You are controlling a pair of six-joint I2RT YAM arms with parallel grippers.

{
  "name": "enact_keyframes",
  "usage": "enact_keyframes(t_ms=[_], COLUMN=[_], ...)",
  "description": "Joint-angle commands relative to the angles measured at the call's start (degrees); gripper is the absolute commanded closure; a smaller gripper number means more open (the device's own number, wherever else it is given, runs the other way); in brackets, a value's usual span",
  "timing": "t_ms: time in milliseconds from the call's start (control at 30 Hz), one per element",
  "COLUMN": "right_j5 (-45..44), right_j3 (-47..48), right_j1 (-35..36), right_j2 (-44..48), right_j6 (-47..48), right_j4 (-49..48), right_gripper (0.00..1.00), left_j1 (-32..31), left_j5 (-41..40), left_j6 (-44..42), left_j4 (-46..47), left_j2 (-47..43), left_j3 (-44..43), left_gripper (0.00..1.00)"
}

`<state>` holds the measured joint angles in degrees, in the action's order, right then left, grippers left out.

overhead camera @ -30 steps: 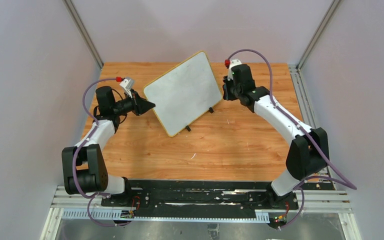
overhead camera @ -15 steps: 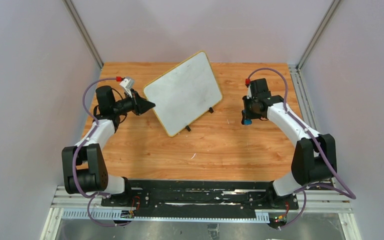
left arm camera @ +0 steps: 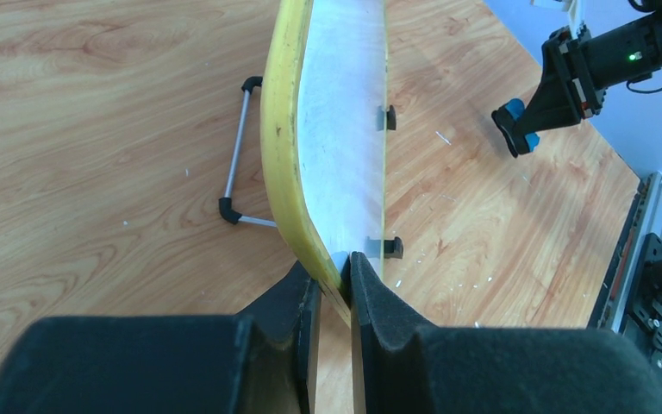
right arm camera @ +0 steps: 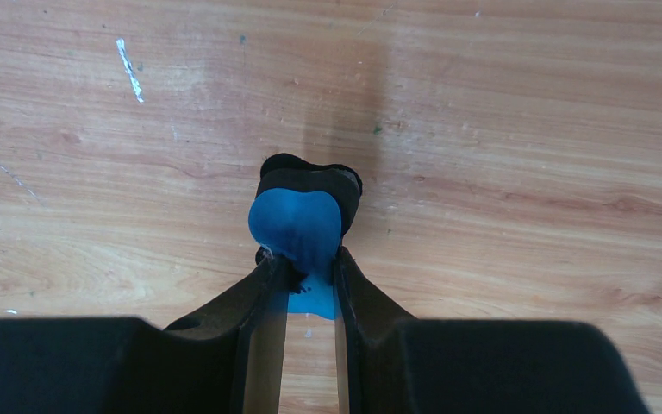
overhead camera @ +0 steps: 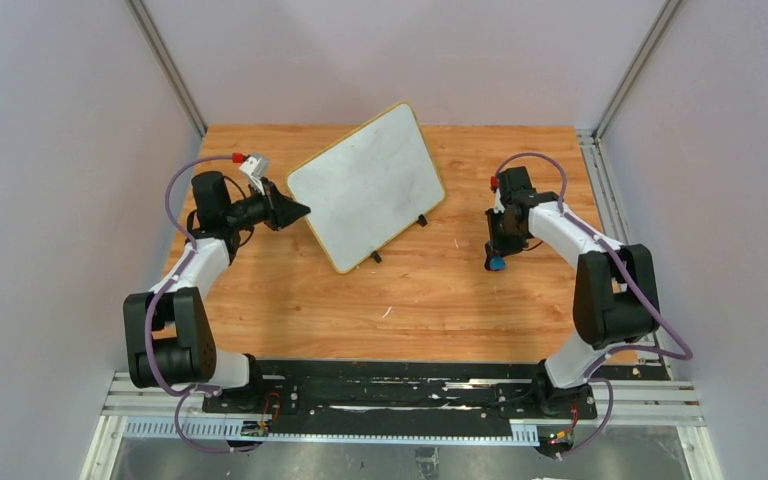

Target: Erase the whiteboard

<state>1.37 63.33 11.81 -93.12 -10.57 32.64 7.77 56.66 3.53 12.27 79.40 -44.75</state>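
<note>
The whiteboard (overhead camera: 367,185), white with a thin yellow rim, stands tilted at the back middle of the table on small black clip feet. Its face looks clean. My left gripper (overhead camera: 300,210) is shut on its left rim; the left wrist view shows the yellow rim (left arm camera: 286,164) pinched between my pads (left arm camera: 371,293). My right gripper (overhead camera: 497,256) is shut on the blue-and-black eraser (overhead camera: 497,263), low over the bare wood to the right of the board. In the right wrist view the eraser (right arm camera: 297,226) sticks out past my fingertips.
The wooden table (overhead camera: 440,300) has grey walls on three sides and a metal rail at the right edge (overhead camera: 600,190). A wire stand (left arm camera: 237,168) props the board's back. Small white specks lie on the wood.
My right gripper has moved away from the board's right edge, rightwards and toward the near side, and lowered the eraser toward the table. The left arm and the board have not moved.
</note>
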Motion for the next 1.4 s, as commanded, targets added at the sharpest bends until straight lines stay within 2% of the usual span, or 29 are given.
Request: enact_keyframes(t_ms=[0,200,300,367,733,1133,1367], right_j5=[1.71,0.77,0.88,1.01,0.17,-0.21,-2.97], right_j3=[-0.49,-0.73,-1.59,-1.8,-2.08,-2.11,-3.13], right_j1=[-0.91,-0.85,-0.96,-0.98,-1.18,-1.18,-1.16], right_j2=[-1.64,-1.42,0.4,1.23,2.71,2.98,5.75], right_j6=[-1.0,-1.17,-1.19,-1.17,-1.11,-0.95,-1.48], right_j4=[0.71,0.49,-0.04,-0.03,0.23,0.14,-0.06], right_gripper=[0.87,0.76,0.68,0.66,0.66,0.67,0.67], left_j1=[-0.55,-0.56,-0.56,-0.54,-0.52,-0.47,0.21], left_j5=[-2.08,-2.13,-2.09,-1.98,-1.91,0.24,-4.59], left_j6=[-5.96,-6.34,-6.39,-6.56,-7.88,-13.28,-19.86], left_j4=[-1.55,-2.16,-2.33,-2.42,-4.25,-13.57,-19.7], left_j2=[0.97,1.25,1.41,1.54,0.61,-2.02,-7.03], left_j3=[-0.84,-1.21,-1.31,-1.39,-1.81,-3.26,-2.17], left_gripper=[0.87,0.74,0.59,0.55,0.47,0.41,0.39])
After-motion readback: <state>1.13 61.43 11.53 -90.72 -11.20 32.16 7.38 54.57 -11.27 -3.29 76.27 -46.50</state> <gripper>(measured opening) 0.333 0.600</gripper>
